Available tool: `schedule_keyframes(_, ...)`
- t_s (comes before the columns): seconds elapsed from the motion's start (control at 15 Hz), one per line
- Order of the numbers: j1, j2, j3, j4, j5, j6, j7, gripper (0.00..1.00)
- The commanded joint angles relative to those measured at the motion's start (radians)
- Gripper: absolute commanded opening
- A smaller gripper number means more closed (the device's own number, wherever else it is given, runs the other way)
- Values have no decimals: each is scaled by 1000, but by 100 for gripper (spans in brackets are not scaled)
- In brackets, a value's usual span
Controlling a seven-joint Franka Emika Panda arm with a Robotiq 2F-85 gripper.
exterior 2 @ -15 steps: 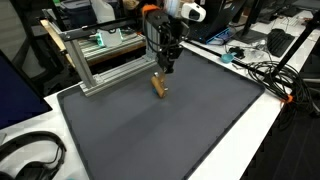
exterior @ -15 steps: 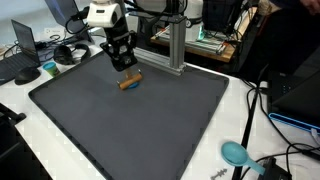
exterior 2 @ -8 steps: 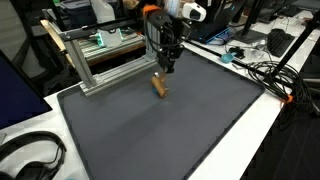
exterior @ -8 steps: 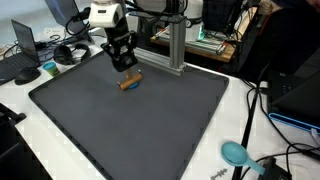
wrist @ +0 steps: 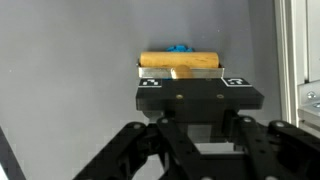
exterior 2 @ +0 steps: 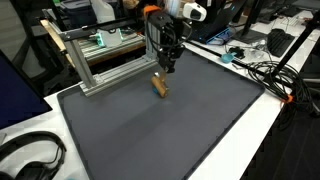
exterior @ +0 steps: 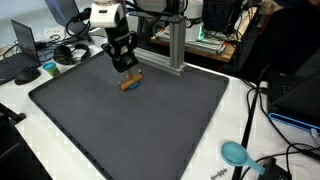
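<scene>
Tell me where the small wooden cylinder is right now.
In an exterior view, the wooden cylinder is held above the dark mat near its far edge. It sits in the claw and in front of the metal frame.

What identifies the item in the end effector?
Find the large dark grey mat. Near its far edge, beside the aluminium frame, a short tan wooden cylinder is held up in the black end effector. It is the only small tan thing there.

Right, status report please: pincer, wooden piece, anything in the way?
Pincer closed on wooden piece. It is held up above mat. Metal frame close behind; nothing between.
</scene>
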Motion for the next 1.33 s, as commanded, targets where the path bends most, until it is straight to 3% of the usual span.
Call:
schedule_keyframes(0.0,-10,69,36,-62,84,86,-32,22)
schedule_keyframes(1.27,3,83,59,-50,95,90,-17,22)
